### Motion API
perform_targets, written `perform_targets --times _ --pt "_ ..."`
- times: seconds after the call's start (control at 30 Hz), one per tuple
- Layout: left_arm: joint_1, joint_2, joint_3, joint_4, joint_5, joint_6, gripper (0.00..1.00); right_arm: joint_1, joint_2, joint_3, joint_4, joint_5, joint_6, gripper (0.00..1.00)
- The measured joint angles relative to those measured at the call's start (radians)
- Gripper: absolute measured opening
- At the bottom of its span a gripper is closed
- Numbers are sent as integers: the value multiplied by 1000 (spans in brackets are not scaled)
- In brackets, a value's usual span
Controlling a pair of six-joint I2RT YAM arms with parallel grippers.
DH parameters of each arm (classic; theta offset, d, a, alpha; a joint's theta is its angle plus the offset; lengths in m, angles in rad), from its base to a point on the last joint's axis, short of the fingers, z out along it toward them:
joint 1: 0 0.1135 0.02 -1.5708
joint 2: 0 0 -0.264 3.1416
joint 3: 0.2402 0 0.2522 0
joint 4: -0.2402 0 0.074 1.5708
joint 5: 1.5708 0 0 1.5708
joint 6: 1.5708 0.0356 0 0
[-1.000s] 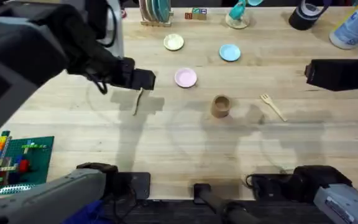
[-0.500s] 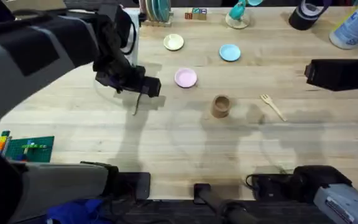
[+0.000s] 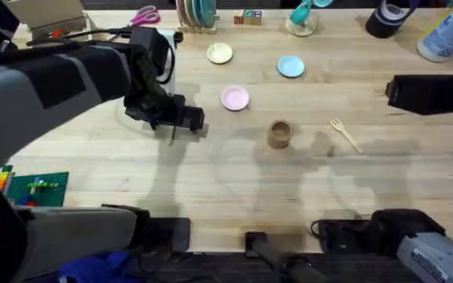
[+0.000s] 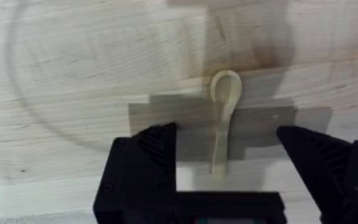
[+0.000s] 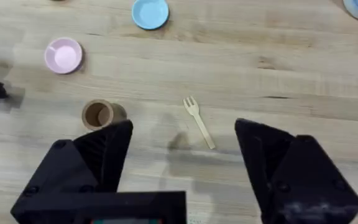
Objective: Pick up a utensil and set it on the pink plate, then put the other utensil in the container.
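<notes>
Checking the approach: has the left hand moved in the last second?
Yes. The left hand slid toward the cup, settling over the spoon.

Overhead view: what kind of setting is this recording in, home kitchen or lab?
Most likely a lab or workshop bench, not a kitchen: a bare wooden table carrying unrelated props, such as a green brick baseplate, a black tape roll and toy-sized plates like the pink plate.

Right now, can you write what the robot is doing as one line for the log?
left pincer: open, around spoon on table | right pincer: open, above fork | pink plate: bare | container: upright
</notes>
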Motion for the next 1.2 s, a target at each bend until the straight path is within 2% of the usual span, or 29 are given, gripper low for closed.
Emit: perform_targets --times 0.17,0.27,0.37,0.47,0.6,0.63,1.2 --pt "0 0 -2 9 0 -3 989 0 0 0 0 0 0 998" --pt "0 0 -2 13 3 -6 893 0 0 0 0 0 0 998" --pt "0 0 -3 22 5 -11 691 0 0 0 0 0 0 998" --pt "0 0 -3 28 8 -15 404 0 0 0 0 0 0 998" --pt "-2 0 -3 34 27 -25 112 0 0 0 0 0 0 997" --pt "-5 0 -3 37 28 -24 67 0 0 0 0 0 0 997" --pt "-5 -1 -1 38 35 -25 41 0 0 0 0 0 0 998"
